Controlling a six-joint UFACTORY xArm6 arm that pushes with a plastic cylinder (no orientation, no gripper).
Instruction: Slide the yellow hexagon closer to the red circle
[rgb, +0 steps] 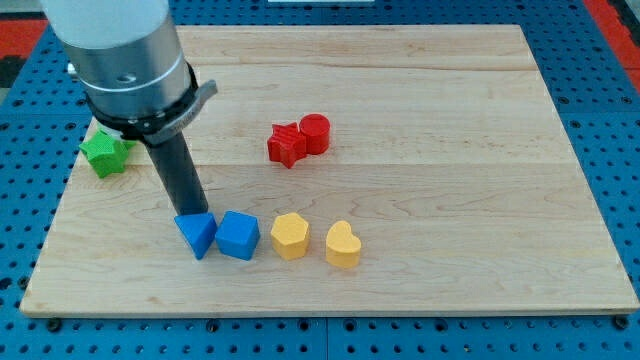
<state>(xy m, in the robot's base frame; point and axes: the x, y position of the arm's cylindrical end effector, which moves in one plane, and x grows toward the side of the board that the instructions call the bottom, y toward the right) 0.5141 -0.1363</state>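
The yellow hexagon (290, 236) lies on the wooden board (450, 150) near the view's bottom centre. The red circle (315, 133) sits above it, near the board's middle, touching a red star (286, 144) on its left. My tip (196, 213) is at the view's left, right at the top edge of a blue triangle (197, 235). It is well to the left of the yellow hexagon, with a blue cube (238, 236) between them.
A yellow heart (342, 245) lies just right of the hexagon. A green star (105, 151) sits at the board's left edge, partly behind the arm's grey body (125, 60). Blue pegboard (600, 60) surrounds the board.
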